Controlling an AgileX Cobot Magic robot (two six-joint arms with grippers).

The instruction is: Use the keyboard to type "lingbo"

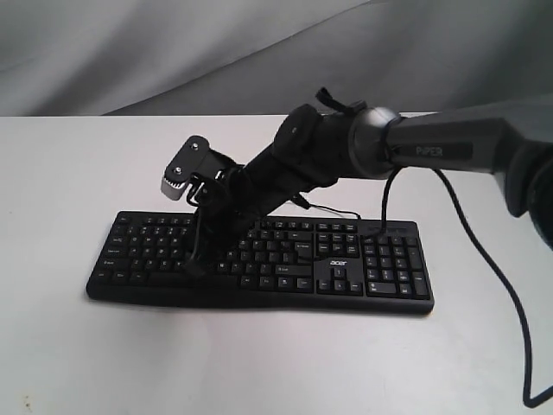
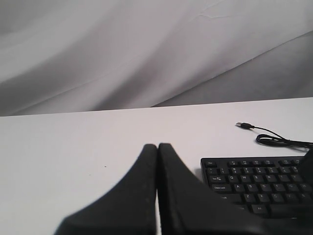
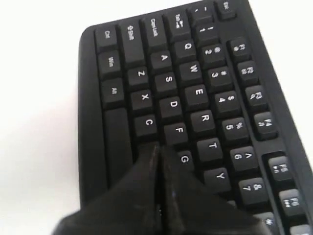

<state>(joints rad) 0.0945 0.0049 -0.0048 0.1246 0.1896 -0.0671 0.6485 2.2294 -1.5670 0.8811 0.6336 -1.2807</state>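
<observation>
The black keyboard (image 1: 285,268) with white-lettered keys and an "acer" logo lies across the middle of the white table (image 1: 60,190). My right arm reaches across to its left half. The right gripper (image 1: 197,264) is shut with nothing in it, pointing down at the keys. In the right wrist view its joined tips (image 3: 157,148) sit over the bottom letter row, between the C key and the G key, on the keyboard (image 3: 195,93). Whether they touch a key I cannot tell. My left gripper (image 2: 157,146) is shut and empty, held level short of the keyboard (image 2: 254,181), on its near left side.
The keyboard's thin USB cable (image 2: 274,139) lies unplugged on the table behind it, plug (image 2: 243,125) loose. A black cable (image 1: 492,268) hangs from the right arm (image 1: 432,149) over the table's right side. A grey cloth backdrop (image 1: 173,52) stands behind the table.
</observation>
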